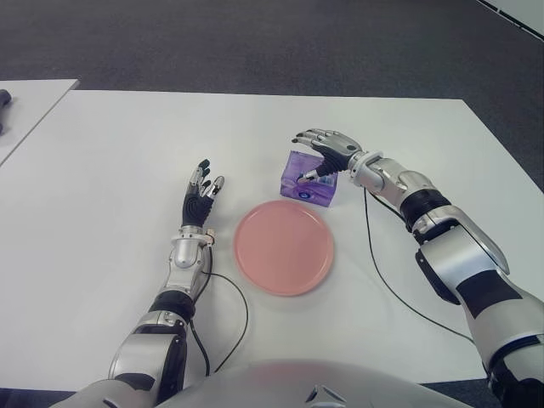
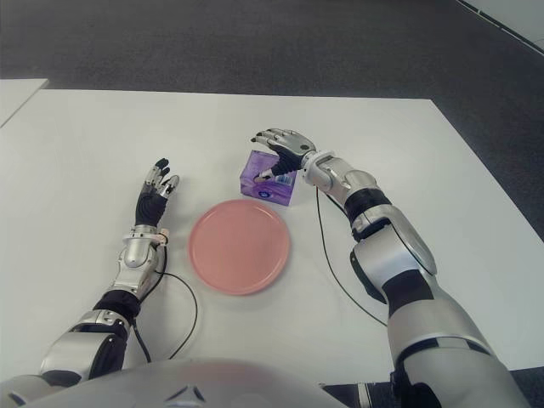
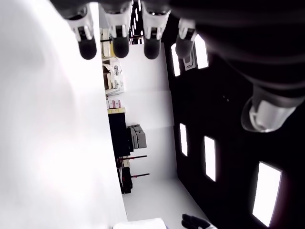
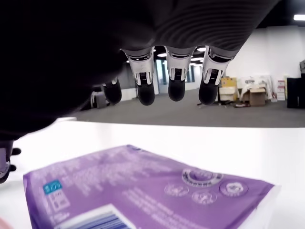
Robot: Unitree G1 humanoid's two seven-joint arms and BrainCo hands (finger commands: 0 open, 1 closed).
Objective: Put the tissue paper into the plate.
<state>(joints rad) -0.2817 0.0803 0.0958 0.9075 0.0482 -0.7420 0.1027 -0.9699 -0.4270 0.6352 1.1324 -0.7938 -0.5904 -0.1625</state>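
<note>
— Where is the tissue paper?

— It is a purple pack of tissue paper [image 1: 308, 179], sitting on the white desk [image 1: 127, 153] just beyond the far right edge of the pink plate [image 1: 283, 247]. The pack lies outside the plate; whether it touches the rim I cannot tell. The plate holds nothing.

— And the right hand?

— The right hand [image 1: 327, 151] is over the pack, palm down, reaching in from the right side. Its fingers [image 4: 175, 78] are extended and slightly apart, not closed around anything. In the right wrist view the four fingertips hang above the pack's printed top with open space under them. In the eye views the thumb tip points down at the pack's top; whether it actually touches I cannot tell.

— The left hand?

— The left hand [image 1: 201, 195] shows to the left of the plate, well apart from the pack, fingers pointing away from the robot. They are straight and loosely spread, holding nothing. Its wrist view shows the fingertips in a row with bare desk and the room beside them.

— Anything else on the desk?

— A black cable [image 1: 387, 285] runs from the right forearm across the desk, right of the plate, and another [image 1: 238, 319] loops by the left forearm. A second white table [image 1: 25, 102] stands at the far left.
</note>
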